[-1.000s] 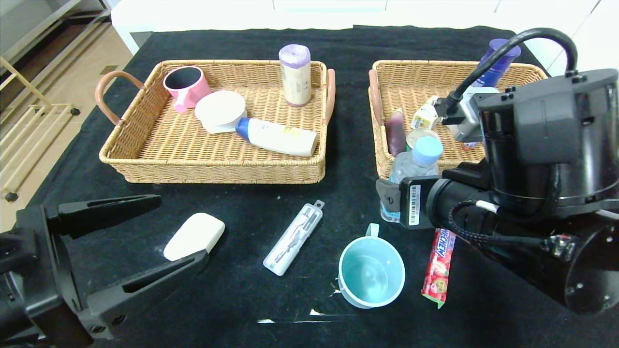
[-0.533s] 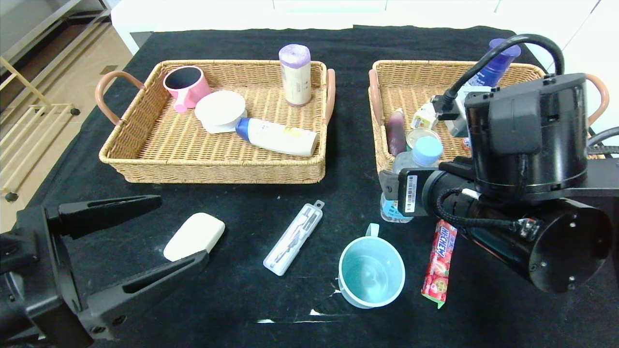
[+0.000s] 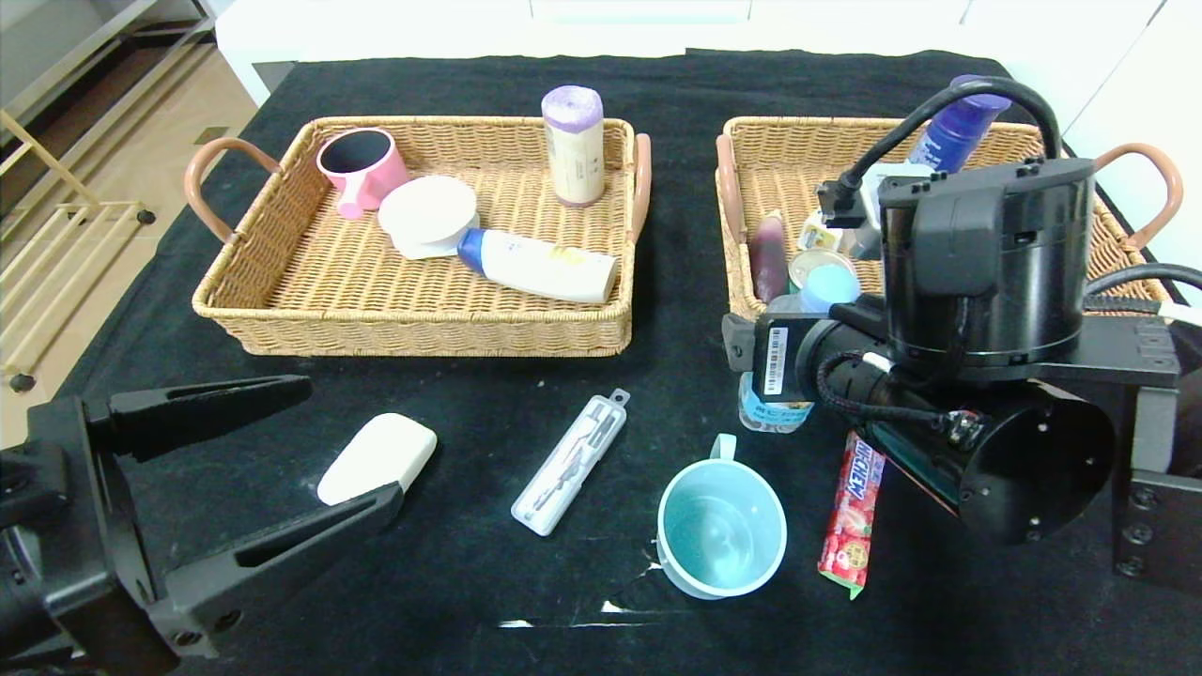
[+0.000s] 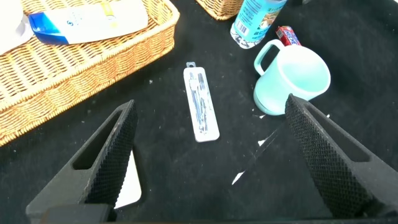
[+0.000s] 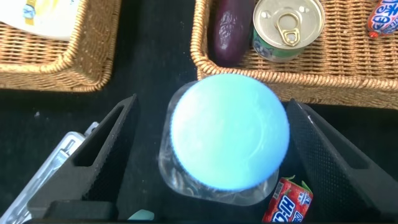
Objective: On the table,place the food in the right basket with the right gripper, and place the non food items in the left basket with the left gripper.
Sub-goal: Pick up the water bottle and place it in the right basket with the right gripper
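**Right claw straddles the water bottle; left claw spread near the soap block**

We find the right gripper around the upper part of the water bottle, its fingers spread wide to either side of the pale blue cap and not touching it. The bottle stands upright on the table, just outside the near rim of the right basket. Its label shows blue print (too small to read).

The candy stick pack lies at the bottle's 5 o'clock, apart from it; we read "HI-CHEW" in white on red. A can with a pull tab stands inside the right basket beside a dark purple item.

The left gripper sits at the table's 8 o'clock corner, fingers apart and holding nothing. The white soap-like block lies between its fingertips in the head view. The clear plastic case lies at 3 o'clock of the block, well apart, with open cloth all round. The teal mug stands upright at 4 o'clock of the case, handle toward the bottle.

The left basket holds a pink mug, a white lid, a white tube with a blue cap and a roll. A bare black strip separates the two baskets.
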Robot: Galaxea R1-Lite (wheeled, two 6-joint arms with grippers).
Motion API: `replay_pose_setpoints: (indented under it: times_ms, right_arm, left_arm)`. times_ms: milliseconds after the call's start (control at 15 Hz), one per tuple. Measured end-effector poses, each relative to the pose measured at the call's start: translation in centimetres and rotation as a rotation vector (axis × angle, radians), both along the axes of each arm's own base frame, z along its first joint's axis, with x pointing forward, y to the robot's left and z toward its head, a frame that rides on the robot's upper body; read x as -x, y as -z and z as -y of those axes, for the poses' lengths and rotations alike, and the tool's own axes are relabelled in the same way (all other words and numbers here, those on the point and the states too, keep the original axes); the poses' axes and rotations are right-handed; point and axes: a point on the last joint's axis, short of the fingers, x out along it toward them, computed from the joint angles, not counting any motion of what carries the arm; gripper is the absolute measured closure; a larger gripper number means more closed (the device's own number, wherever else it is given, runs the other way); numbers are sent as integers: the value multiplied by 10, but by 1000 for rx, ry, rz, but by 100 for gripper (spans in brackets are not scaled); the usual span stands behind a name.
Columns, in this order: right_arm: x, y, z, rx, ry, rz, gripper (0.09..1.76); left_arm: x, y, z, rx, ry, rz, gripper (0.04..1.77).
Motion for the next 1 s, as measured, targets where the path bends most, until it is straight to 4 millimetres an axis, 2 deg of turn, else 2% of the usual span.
replay_pose_setpoints:
  times_ms: [200, 333, 467, 1000]
  right_arm:
    - [-3, 2, 1, 8, 20, -2, 14]
    - [-4, 3, 2, 10, 22, -4, 52]
    - [-4, 4, 2, 12, 22, -6, 75]
    - [-4, 4, 2, 22, 21, -8, 77]
  left_arm:
    - [0, 0, 0, 0, 0, 0, 9]
    - [0, 0, 0, 0, 0, 0, 9]
    - [0, 0, 0, 0, 0, 0, 9]
    - [0, 0, 0, -2, 0, 0, 9]
